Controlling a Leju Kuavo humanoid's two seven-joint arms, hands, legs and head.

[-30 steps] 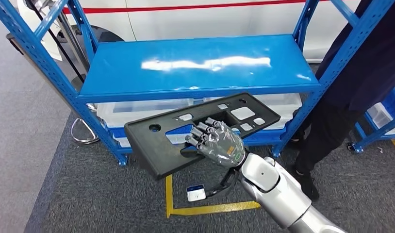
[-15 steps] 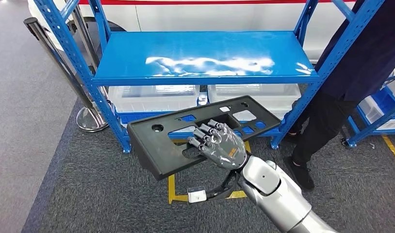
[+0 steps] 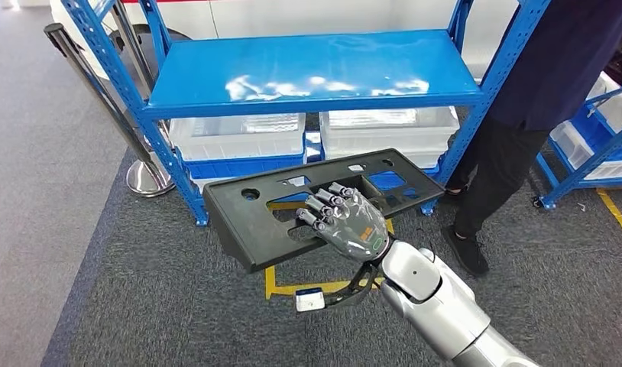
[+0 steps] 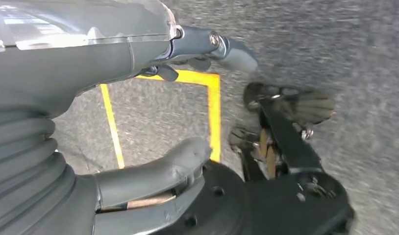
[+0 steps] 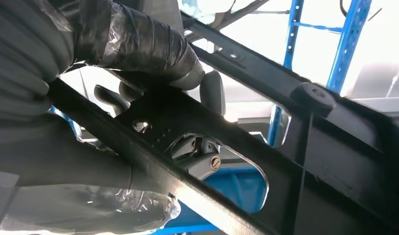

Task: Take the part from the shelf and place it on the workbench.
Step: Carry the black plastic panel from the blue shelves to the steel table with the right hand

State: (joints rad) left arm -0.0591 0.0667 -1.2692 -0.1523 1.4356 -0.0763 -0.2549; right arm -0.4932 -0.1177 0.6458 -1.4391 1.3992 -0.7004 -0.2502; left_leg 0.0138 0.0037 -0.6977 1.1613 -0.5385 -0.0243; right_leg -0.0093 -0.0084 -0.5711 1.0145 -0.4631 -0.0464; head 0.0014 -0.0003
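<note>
The black part (image 3: 293, 210) is gripped by the right robot hand (image 3: 342, 225) and held up in front of the blue shelf (image 3: 308, 73), clear of it. The left robot hand (image 4: 138, 112) is seen hanging over the floor, fingers apart, nothing held.

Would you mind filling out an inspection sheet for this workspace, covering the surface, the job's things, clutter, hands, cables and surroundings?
Surface: grey carpet floor with yellow tape lines; no workbench seen.
Job's things: black part, a flat panel with cut-outs, held in the air in front of the blue shelf, whose top board is bare.
Clutter: clear bins on the lower shelf level.
Hands: right hand grips the part through a cut-out; left hand hangs over the floor, holding nothing, fingers apart.
Cables: no loose ones seen; a black bracket with a small white camera sticks out below the right wrist.
Surroundings: a person in dark clothes stands beside the shelf; a post with a metal base stands on its other side.
</note>
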